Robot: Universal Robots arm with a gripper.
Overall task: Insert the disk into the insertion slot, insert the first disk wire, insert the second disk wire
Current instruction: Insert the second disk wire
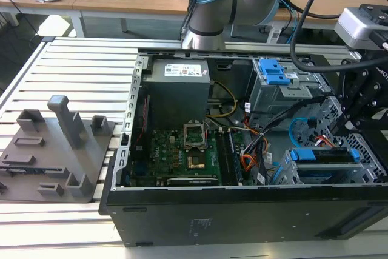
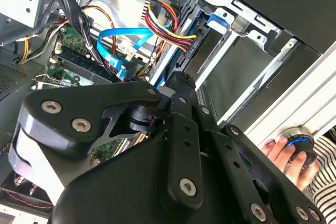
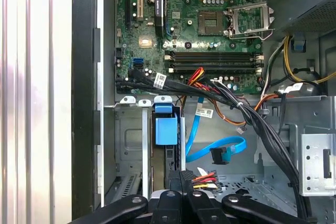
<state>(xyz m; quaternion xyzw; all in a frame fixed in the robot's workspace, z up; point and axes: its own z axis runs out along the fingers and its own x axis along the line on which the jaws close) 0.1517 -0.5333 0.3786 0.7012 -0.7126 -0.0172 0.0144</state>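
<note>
Disk point(image 1: 324, 156) sits inside the insertion slot point(image 1: 315, 177), at the corner of the open PC case point(image 1: 242, 216) on the exterior view's right. It stands on edge, so only a narrow strip shows w/ the bright blue caddy along it. Long axis runs along the exterior view's left–right. The blue tab end points toward the motherboard point(image 1: 176, 150) and the other end toward the gripper point(image 1: 345, 122).

In the first wrist view the disk point(image 3: 167, 129) is edge-on in the grey cage point(image 3: 128, 145), w/ the long axis running from the motherboard point(image 3: 210, 19) side straight to the gripper point(image 3: 180, 179).

Pincer is narrow: fingers drawn together, no gap visible btwn them in both wrist views. Tips point(image 2: 181, 85) sit at the disk's near end. Power connector point(image 3: 202, 176), w/ red, yellow and black wires, is just beside the tips. The fingers don't pinch it; can't tell if they touch it. In the second wrist view the same connector point(image 2: 186, 43) lies against the end of the cage point(image 2: 247, 27).

Blue data cable point(image 3: 215, 148) loops in the bay next to the slot, its dark plug apart from the disk; it also shows in the exterior view point(image 1: 297, 128) and the second wrist view point(image 2: 121, 38).

A person's hand point(image 2: 283, 153) rests on a blue-ringed knob point(image 2: 299, 145) outside the case.
</note>
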